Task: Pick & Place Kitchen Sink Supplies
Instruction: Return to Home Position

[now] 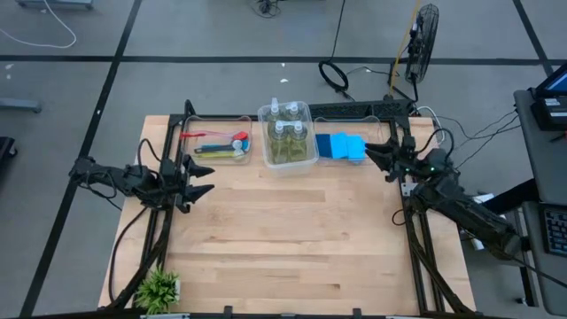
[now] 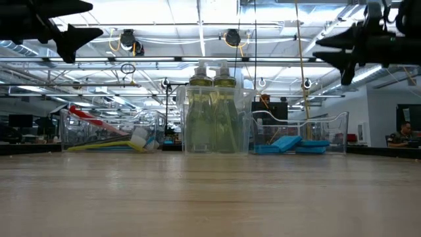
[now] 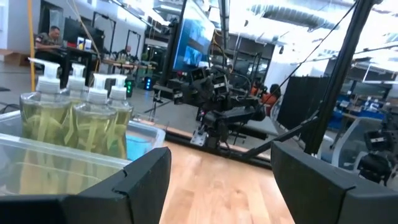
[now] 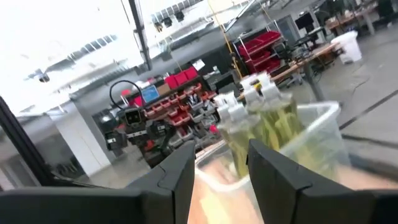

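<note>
The left gripper (image 1: 211,180) is hovering wide open at the left edge of the table (image 1: 292,230), with bare wood lying free below centre. Along the top edge three clear bins (image 1: 308,108) are holding brushes (image 1: 217,148), bottles (image 1: 285,133), then sponges (image 1: 341,147), which are overlapping too much to count. The right gripper (image 1: 367,153) is hanging just beside them, fingers parted.

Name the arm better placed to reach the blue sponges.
Likely right. The right gripper hangs open beside the blue sponges in their bin; the left gripper sits across the table, beyond the bottles.
</note>
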You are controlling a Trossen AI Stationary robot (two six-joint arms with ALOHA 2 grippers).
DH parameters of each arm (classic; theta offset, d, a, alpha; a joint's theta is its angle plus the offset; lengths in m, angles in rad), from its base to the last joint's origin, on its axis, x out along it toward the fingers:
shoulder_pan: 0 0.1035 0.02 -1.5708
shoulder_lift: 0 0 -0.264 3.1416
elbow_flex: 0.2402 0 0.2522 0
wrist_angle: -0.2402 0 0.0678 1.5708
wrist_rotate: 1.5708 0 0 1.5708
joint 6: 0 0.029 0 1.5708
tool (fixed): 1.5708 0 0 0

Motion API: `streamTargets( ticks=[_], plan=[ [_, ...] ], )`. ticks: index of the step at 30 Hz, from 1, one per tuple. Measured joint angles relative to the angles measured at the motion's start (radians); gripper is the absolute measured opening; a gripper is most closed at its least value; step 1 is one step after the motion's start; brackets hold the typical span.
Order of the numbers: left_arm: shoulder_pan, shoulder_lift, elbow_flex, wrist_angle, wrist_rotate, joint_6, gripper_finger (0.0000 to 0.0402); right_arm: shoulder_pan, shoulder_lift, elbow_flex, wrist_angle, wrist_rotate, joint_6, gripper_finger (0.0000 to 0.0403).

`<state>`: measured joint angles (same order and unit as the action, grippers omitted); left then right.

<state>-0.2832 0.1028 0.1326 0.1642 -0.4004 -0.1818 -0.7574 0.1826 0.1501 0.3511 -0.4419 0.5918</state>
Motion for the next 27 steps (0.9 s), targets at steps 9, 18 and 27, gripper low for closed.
streamTargets(
  ticks=[9, 18, 27],
  plan=[
    [0.0, 0.0, -0.001, -0.012, 0.0, 0.002, 0.0274, 0.0, 0.0, -0.123, 0.094, -0.106, 0.166, 0.0136],
    [0.0, 0.0, -0.001, -0.011, -0.004, -0.002, 0.0274, 0.086, -0.005, -0.105, 0.171, -0.162, 0.225, 0.0134],
    [0.0, 0.0, -0.001, -0.001, -0.037, 0.017, 0.0274, 0.342, 0.001, -0.106, 0.104, 0.095, 0.1, 0.0133]
  ],
)
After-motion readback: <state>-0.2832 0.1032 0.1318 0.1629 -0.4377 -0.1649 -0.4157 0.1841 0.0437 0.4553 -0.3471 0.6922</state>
